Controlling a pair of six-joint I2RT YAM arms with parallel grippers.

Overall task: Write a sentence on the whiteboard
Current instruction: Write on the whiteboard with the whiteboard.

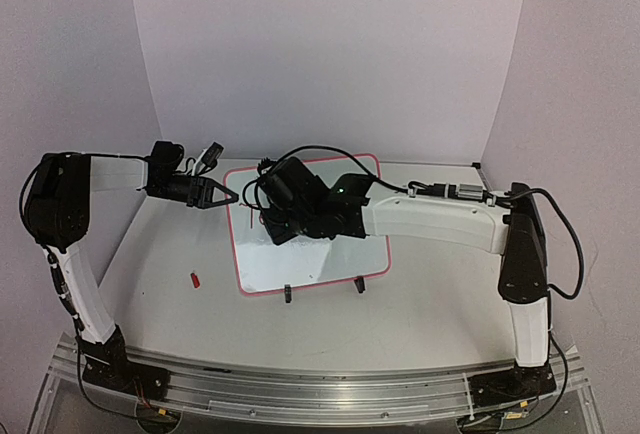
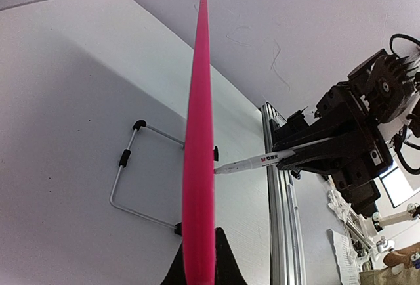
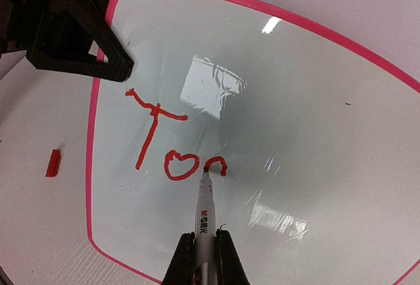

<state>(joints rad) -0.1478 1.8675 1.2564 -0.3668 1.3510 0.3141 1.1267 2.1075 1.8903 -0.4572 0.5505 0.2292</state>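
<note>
The whiteboard with its pink-red frame stands propped up at mid table. Red writing on it reads "To" plus a partial arch-shaped stroke. My right gripper is shut on a white marker, whose red tip touches the board at the left foot of the arch. In the top view this gripper is over the board's left part. My left gripper is shut on the board's left frame edge, seen edge-on between its fingers. It also shows in the right wrist view.
A small red marker cap lies on the table left of the board, also in the right wrist view. The board's wire stand and black clip feet rest on the table. An aluminium rail runs along the near edge.
</note>
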